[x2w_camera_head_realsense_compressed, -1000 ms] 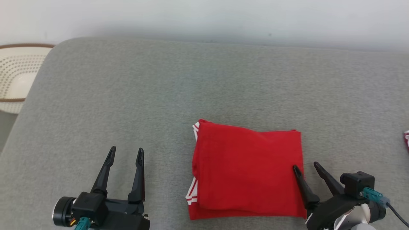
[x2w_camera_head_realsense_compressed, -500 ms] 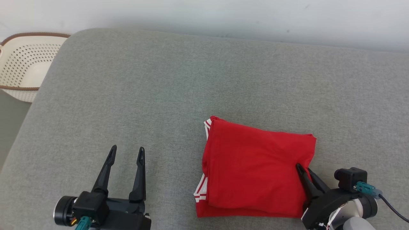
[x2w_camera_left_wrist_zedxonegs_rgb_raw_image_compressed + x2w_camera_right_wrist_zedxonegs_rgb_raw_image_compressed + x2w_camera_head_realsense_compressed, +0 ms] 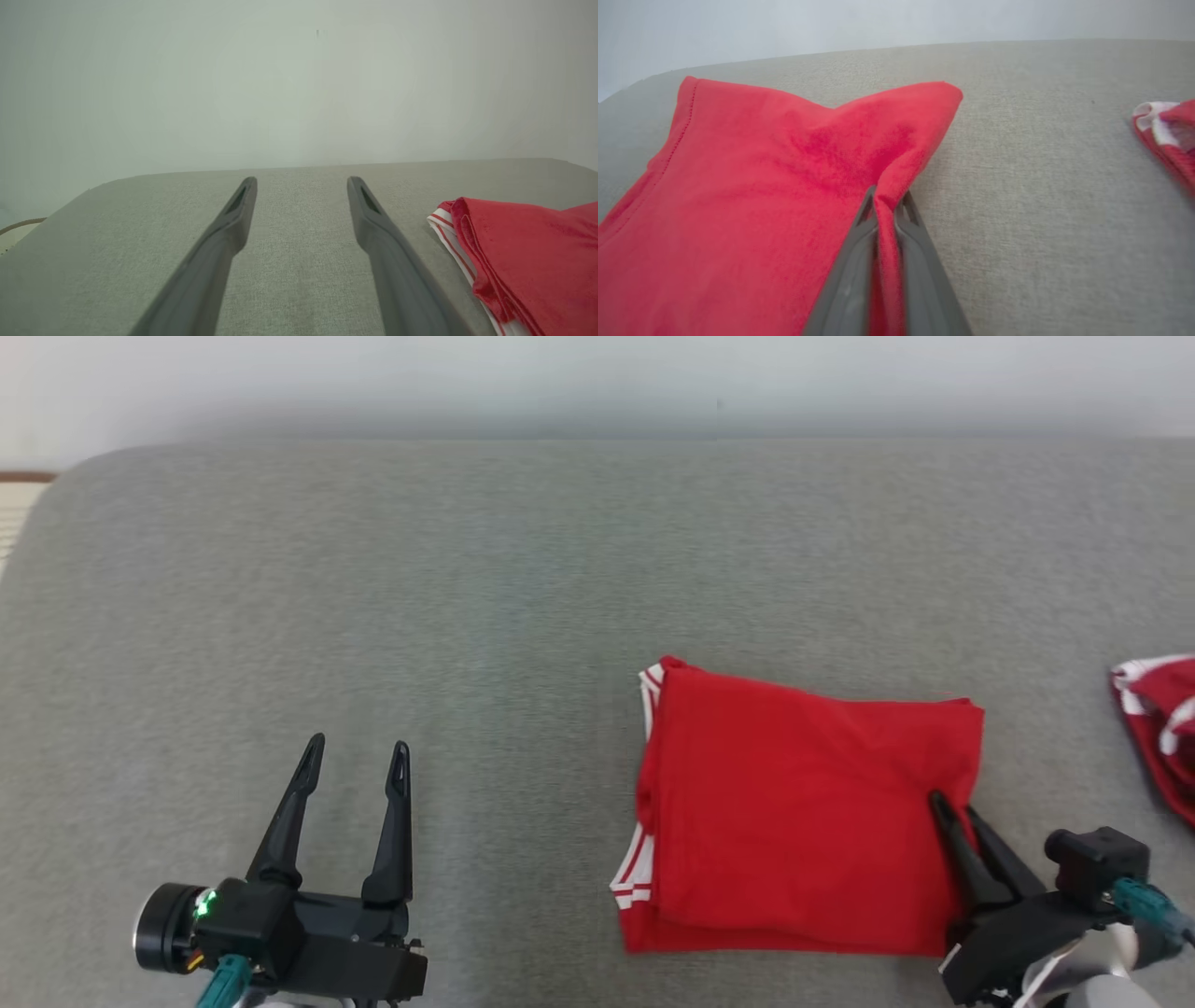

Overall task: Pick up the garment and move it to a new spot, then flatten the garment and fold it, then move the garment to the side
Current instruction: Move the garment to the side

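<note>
1. A grey, fabric-covered worktop (image 3: 467,597) stretches across the head view, with a pale wall (image 3: 597,373) behind it.

2. The red garment (image 3: 803,821) lies right of centre on the worktop. It is folded into a neat rectangle of several layers, and white striped trim shows along its left edge.

3. The right gripper (image 3: 952,805) is at the garment's right edge, towards the near corner. Its two dark fingers are drawn together and clamped on the cloth.

4. In the right wrist view, the right gripper (image 3: 887,200) pinches a raised ridge of red fabric, and the garment (image 3: 761,210) puckers toward the pinch. Taking the edge this way probably catches all the stacked layers, so the fold holds when the bundle is dragged.

5. The left gripper (image 3: 358,743) hovers over bare worktop, well apart from the garment. Its fingers are spread wide and hold nothing. In its own wrist view, the left gripper (image 3: 302,179) points at the wall, with the garment (image 3: 528,261) off to one side. It appears parked out of the way.

6. A separate red-and-white cloth (image 3: 1158,719) lies crumpled at the far right edge, not touching the garment.

7. Judgement: folding looks finished, and this grip suits the last step of moving the garment aside. Risks are the top layers slipping off or the bundle running into the other cloth.
</note>
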You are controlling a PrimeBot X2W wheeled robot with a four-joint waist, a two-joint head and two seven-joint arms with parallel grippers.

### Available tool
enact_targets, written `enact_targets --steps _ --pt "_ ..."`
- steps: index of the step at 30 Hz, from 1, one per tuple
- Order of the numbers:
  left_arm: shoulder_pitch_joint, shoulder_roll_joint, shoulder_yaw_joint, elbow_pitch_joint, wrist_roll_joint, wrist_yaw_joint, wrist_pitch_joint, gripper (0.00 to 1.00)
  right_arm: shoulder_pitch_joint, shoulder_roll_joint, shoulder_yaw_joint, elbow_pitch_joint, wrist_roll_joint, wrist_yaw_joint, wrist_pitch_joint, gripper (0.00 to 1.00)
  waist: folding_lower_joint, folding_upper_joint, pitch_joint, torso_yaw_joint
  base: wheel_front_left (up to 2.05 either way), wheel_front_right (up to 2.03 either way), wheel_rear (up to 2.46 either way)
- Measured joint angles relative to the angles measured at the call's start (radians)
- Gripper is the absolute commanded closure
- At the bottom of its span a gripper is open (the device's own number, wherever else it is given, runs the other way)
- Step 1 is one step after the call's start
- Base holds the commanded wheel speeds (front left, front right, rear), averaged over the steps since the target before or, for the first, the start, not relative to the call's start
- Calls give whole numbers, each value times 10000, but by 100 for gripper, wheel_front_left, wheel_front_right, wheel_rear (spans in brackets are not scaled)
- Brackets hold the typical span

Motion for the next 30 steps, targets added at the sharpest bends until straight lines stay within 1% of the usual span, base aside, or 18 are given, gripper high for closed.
enact_targets --steps 6,12,13,16,20,24,27,30 --pt "-235 165 -36 -15 123 -19 0 0 457 -217 -640 -750 -510 0 151 100 0 0 151 -962 0 0 0" --pt "-526 278 -144 -59 194 -48 56 0 586 -677 -1085 -1331 -884 0 222 100 0 0 368 -1942 0 0 0" --pt "-526 278 -144 -59 194 -48 56 0 586 -677 -1085 -1331 -884 0 222 100 0 0 368 -1942 0 0 0" --pt "-707 332 -192 -113 236 -65 111 0 441 -863 -1346 -1687 -1026 0 247 100 0 0 524 -2383 0 0 0" --pt "-949 374 -268 -174 282 -92 194 0 -329 -1198 -1636 -1988 -1091 0 247 100 0 0 827 -2828 0 0 0" --pt "-1075 391 -366 -155 297 -94 280 0 -1383 -1687 -1730 -1845 -926 0 171 100 1 0 1179 -3123 0 0 0" --pt "-1250 422 -470 -198 353 -105 332 0 -2272 -2096 -1582 -1325 -608 0 150 100 1 1 1455 -3250 0 0 0" --pt "-1441 462 -543 -238 395 -153 399 0 -3095 -2556 -1388 -500 -378 0 -17 100 1 1 1735 -3290 0 0 0"
